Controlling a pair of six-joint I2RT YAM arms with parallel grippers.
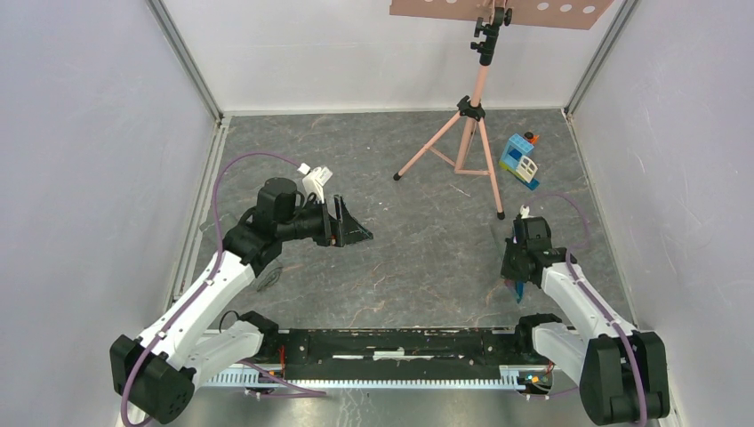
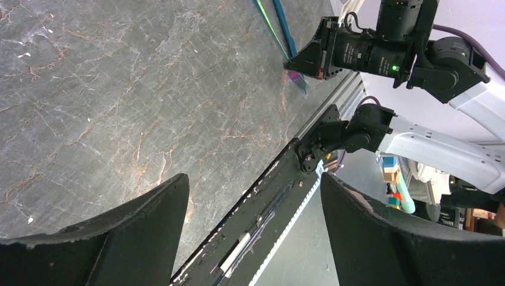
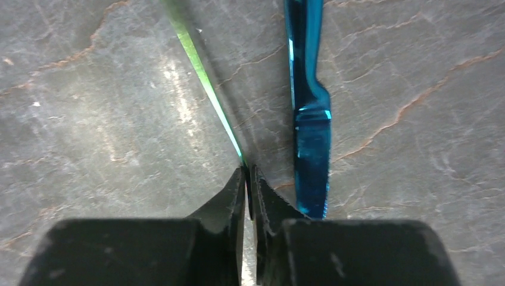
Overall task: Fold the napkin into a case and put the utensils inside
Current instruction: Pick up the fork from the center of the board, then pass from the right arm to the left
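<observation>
R gripper [image 3: 249,174] pinches, seemingly, green utensil [image 3: 203,80]; blue one [image 3: 311,125] beside.

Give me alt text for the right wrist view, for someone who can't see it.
The right pincer is shut on the end of a thin green utensil that runs away over the grey marbled floor. A blue utensil lies just beside it, on the right of the picture.

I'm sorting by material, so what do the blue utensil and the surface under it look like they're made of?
The blue utensil looks like shiny blue-coated metal: bright highlights along its edges. The surface looks like grey marbled stone or vinyl with brown veins; which, I cannot tell.
</observation>
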